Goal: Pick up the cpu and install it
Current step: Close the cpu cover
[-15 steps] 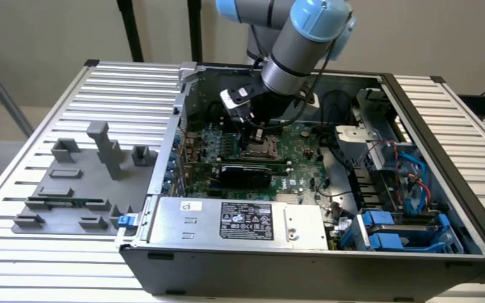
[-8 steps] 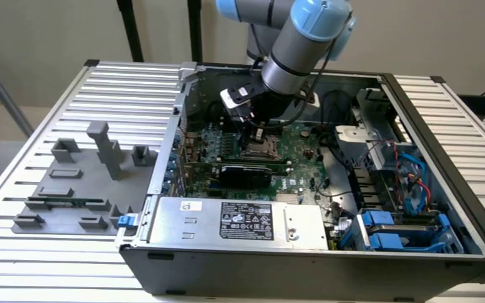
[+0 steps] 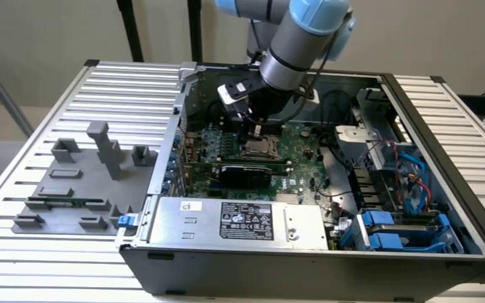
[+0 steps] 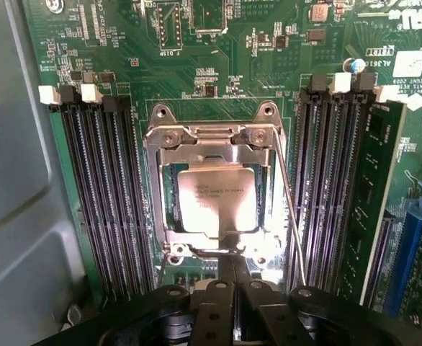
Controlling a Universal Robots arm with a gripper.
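The jaws are closed together, empty, their tips at the edge of the cpu (image 4: 217,202). The cpu lies flat within the metal-framed socket (image 4: 159,180) of the green motherboard (image 4: 254,65). Faint print on its silvery lid cannot be read. Black memory slots (image 4: 106,202) flank the socket. In the exterior view the arm (image 3: 297,44) reaches into the open computer case (image 3: 310,268) on the slatted desk (image 3: 23,158). The silver box (image 3: 184,224) bears a black label (image 3: 247,222) whose white writing is too small to read.

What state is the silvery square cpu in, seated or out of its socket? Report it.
Seated: the pale silvery square cpu lies flat inside the metal-framed socket on the green motherboard.
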